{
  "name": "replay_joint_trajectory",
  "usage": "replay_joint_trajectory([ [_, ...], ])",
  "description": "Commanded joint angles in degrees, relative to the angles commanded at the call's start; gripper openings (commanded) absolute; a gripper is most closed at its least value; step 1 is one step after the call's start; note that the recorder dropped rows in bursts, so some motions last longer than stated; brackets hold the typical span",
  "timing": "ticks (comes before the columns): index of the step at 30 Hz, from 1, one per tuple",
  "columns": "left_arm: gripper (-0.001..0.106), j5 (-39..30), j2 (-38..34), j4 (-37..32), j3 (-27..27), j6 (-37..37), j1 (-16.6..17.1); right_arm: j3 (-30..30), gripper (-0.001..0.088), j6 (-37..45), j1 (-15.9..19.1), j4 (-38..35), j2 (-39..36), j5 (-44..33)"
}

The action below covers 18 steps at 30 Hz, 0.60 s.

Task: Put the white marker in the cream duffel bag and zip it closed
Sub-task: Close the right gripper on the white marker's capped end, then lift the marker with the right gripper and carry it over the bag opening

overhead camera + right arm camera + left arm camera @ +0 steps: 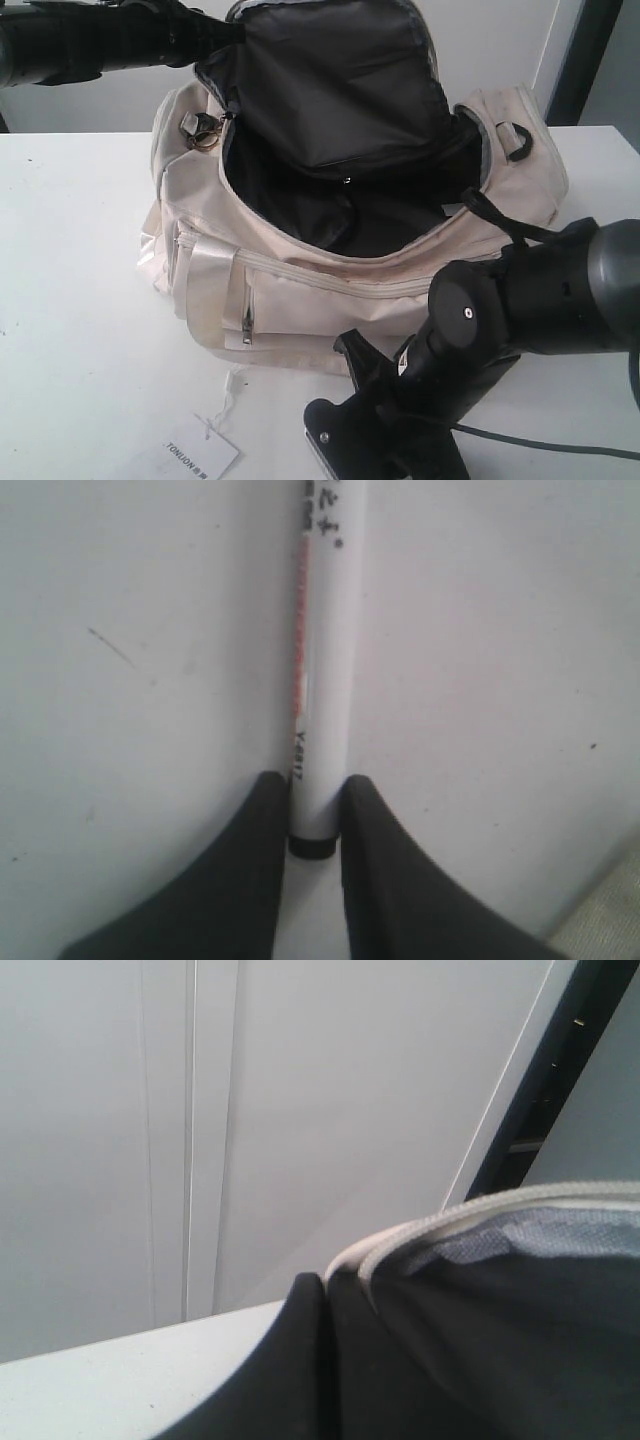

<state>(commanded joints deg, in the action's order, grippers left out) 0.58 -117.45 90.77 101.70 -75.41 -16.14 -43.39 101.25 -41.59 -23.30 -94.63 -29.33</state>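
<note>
Two arms work over one white counter (80, 300). The cream duffel bag (330, 290) stands in the middle of the exterior view with its top zipper undone and its mouth wide open, so the black lining shows inside. Its flap (330, 90) stands up toward the top of the frame. The left end effector (218, 38) reaches in from the upper left corner and is clenched on the edge of this flap. In the left wrist view one dark finger lies against the lining, just beside the pale zipper edge.

The white marker (325, 660) is not in the bag. It lies flat on the counter and the right end effector (315, 815) is grasping it: the two black fingers (250, 870) touch both of its sides near the dark end. In the exterior view the right arm (540, 300) fills the lower right of the frame, covers the right front corner of the bag and hides the marker. A paper tag (195, 455) on a string lies at the lower left, apart from this end effector. A front pocket (247, 315) faces the camera. A brass clasp (205, 132) hangs at the bag's upper left end, and a black ring (517, 135) sits at its upper right end.
</note>
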Motion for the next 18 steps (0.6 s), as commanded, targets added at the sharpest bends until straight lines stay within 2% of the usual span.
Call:
replay_joint_trajectory([
  [8,0.0,0.13,0.0,0.0,0.0,0.0,0.0,0.0,0.0,-5.18,0.0,0.0,9.32,2.02],
  [18,0.0,0.13,0.0,0.0,0.0,0.0,0.0,0.0,0.0,-15.66,0.0,0.0,16.27,11.64],
])
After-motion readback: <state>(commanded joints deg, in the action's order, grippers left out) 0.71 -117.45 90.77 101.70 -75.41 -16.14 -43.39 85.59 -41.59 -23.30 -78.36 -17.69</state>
